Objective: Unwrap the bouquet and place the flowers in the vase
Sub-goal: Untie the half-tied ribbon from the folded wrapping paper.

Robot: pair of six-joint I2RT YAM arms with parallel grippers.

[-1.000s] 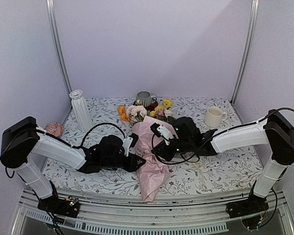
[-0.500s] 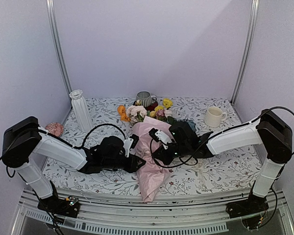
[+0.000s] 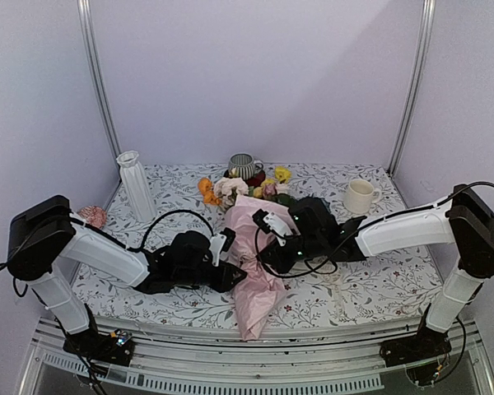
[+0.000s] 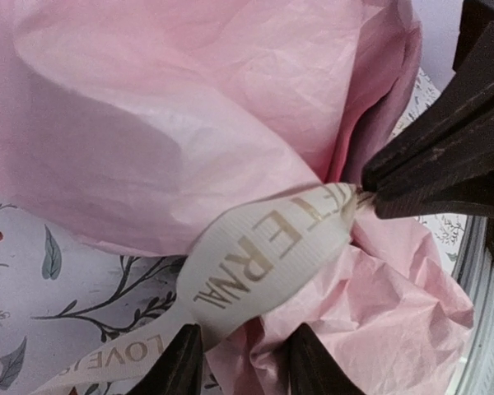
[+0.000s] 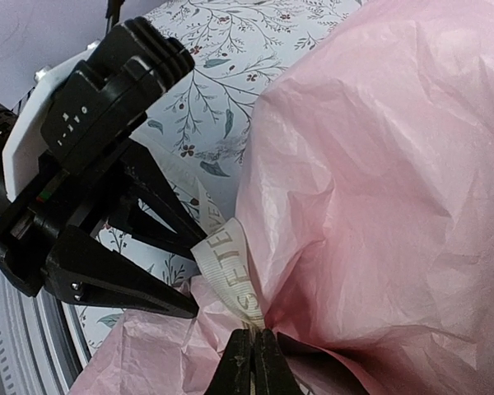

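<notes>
R gripper (image 5: 251,362) pinches ribbon (image 5: 222,271) at neck of bouquet (image 3: 251,271); L gripper (image 4: 243,337) is part open just beside. Risk: ribbon jams under pull, tearing tissue or dragging bouquet.

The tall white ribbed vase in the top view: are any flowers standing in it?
No, the white ribbed vase shows a bare rim, and the coloured flowers lie wrapped in pink tissue paper.

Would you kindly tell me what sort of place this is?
Probably a robot test cell rather than a home: plain lilac walls, metal posts, a floral-cloth table, left arm and right arm bolted at its near rail.
</notes>
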